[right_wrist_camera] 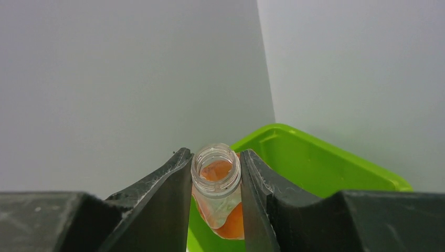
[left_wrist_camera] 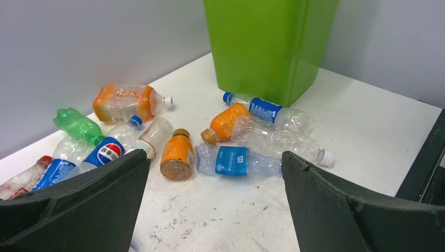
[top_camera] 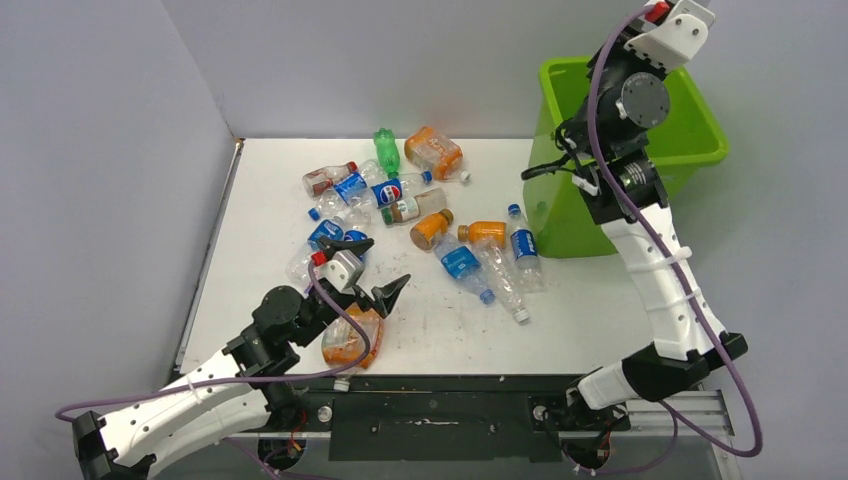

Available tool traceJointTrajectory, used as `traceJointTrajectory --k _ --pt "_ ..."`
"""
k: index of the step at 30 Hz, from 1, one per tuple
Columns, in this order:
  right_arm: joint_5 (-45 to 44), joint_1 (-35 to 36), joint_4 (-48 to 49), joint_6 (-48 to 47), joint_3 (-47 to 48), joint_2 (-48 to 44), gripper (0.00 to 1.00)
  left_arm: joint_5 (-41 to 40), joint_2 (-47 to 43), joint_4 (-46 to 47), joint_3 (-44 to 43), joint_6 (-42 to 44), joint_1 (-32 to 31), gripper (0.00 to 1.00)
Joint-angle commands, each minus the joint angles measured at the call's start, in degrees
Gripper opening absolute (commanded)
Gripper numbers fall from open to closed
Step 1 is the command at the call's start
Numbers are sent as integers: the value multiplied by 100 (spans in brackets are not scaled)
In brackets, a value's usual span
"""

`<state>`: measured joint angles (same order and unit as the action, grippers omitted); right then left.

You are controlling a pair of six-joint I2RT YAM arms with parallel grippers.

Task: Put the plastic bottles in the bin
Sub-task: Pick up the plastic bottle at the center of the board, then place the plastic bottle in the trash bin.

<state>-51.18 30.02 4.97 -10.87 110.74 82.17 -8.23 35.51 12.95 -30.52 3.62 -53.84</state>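
Holding a clear, orange-labelled plastic bottle [right_wrist_camera: 218,210] squeezed in the right claw [right_wrist_camera: 215,155] above the big lime-green plastic bin [right_wrist_camera: 315,163], likely next letting go to drop it, with the left claw [top_camera: 372,268] wide open.

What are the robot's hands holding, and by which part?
The right gripper pinches an uncapped orange-tinted bottle by its neck. The left gripper is open and empty.

Crushed bottles [top_camera: 460,262] beside lime-green bin [top_camera: 572,215]
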Motion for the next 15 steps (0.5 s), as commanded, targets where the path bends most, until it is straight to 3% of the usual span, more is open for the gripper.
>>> traceJointTrajectory --k 1,6,7,8,9,10,12,15 --pt "428 -935 -682 1797 115 41 5 -353 131 20 -174 -1 21 96" --pt "748 -1737 -854 2542 -314 119 5 -644 148 -102 -240 -55 23 96" --pt "816 -1778 -933 2617 -323 146 10 -674 160 -170 -282 -134 31 96" --pt "949 -1792 -999 2690 -341 139 24 -720 189 -254 -341 -195 32 96" --pt "1156 -1792 -1032 2785 -356 83 51 -769 227 -368 -413 -252 32 96" --pt "1397 -1767 -1088 2904 -325 13 69 -832 280 -477 -476 -308 32 96" --pt "1631 -1538 -1224 3034 -83 -59 81 -996 379 -628 -585 -423 32 96" --pt "1581 -867 -1445 2850 296 -170 85 -1253 551 -891 -781 -725 32 96"
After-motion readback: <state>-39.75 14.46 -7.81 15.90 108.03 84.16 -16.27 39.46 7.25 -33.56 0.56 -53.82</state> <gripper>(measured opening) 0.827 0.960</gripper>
